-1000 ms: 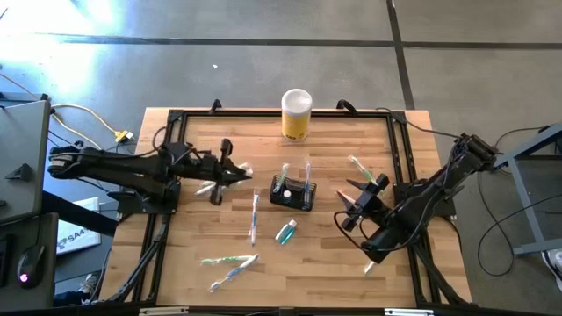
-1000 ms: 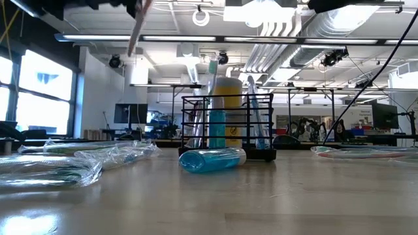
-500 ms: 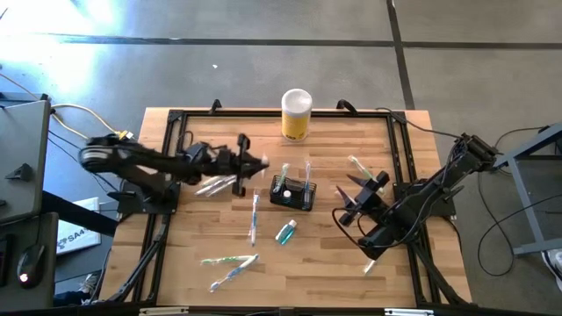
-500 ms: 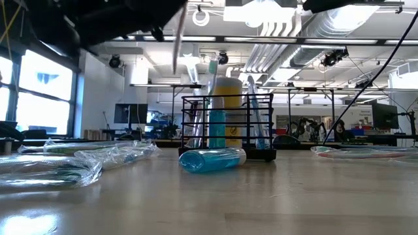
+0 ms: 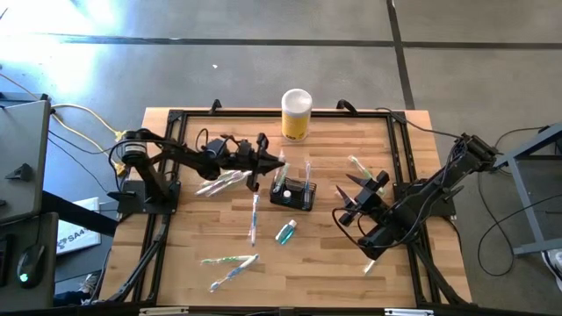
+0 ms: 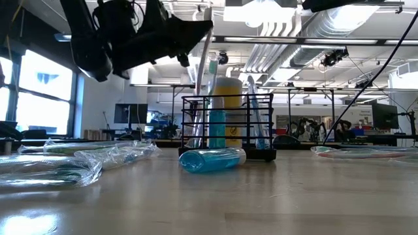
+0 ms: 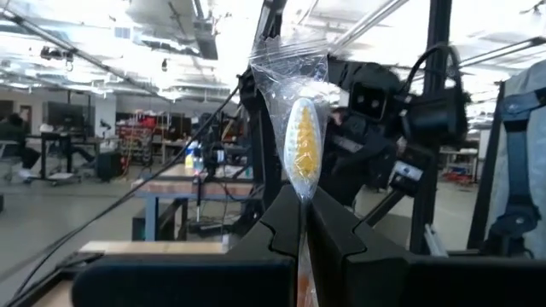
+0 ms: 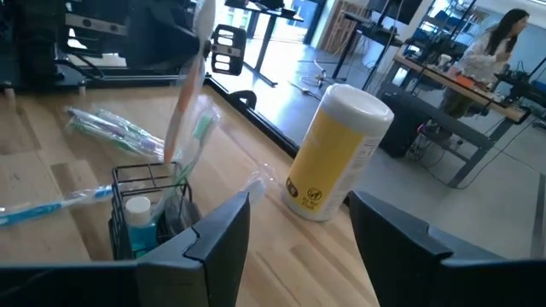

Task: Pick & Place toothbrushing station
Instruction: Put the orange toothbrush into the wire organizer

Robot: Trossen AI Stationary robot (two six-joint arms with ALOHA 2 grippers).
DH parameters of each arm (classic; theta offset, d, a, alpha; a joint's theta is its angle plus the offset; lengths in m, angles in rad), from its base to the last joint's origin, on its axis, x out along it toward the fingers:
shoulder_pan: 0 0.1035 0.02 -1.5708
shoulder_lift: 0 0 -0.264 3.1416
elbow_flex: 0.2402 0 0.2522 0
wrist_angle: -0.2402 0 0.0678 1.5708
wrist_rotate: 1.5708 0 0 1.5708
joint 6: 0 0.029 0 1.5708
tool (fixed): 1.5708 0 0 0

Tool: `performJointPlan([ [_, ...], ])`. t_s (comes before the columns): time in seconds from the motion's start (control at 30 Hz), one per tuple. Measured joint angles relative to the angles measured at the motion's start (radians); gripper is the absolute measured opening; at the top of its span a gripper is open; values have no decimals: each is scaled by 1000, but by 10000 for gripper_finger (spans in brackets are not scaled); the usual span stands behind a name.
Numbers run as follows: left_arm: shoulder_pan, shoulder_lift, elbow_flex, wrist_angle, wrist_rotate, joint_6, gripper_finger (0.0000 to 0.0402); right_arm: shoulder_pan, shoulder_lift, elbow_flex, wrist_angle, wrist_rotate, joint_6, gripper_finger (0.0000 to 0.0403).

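The toothbrushing station, a small black wire-mesh caddy (image 5: 292,191), stands mid-table with wrapped toothbrushes and a small blue bottle (image 8: 136,210) in it. My left gripper (image 5: 268,165) is just left of the caddy, shut on a wrapped toothbrush (image 6: 203,62) with yellow bristles (image 7: 304,147). The brush slants down to the caddy's left top edge (image 8: 128,170); whether its lower end is inside, I cannot tell. My right gripper (image 5: 345,200) waits open, right of the caddy, with nothing between its fingers (image 8: 217,230). My left gripper pinches the wrapped toothbrush between its two fingers just below the bristle head (image 7: 302,213), wrapper and all. The fingers come from the table's left, about level, and lie across the brush. The brush stands steeply, head up, its handle hanging below the fingers.
A yellow cylinder with a white lid (image 5: 297,114) stands at the far edge behind the caddy. A teal tube (image 5: 285,232) lies just in front of the caddy. Loose wrapped toothbrushes lie at the left (image 5: 219,183), middle (image 5: 255,215), front (image 5: 228,261) and right (image 5: 360,167).
My left gripper has travelled toward the table's right edge and downward, carrying the wrapped toothbrush from over the left part of the table to the caddy's left side. The brush has stayed steep, head up. The caddy has not moved.
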Motion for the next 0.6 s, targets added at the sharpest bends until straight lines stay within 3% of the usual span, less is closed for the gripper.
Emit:
performJointPlan([
  [0.6,9,101,-7,10,17,-42,1,0,0,0,8,45,-1,195],
])
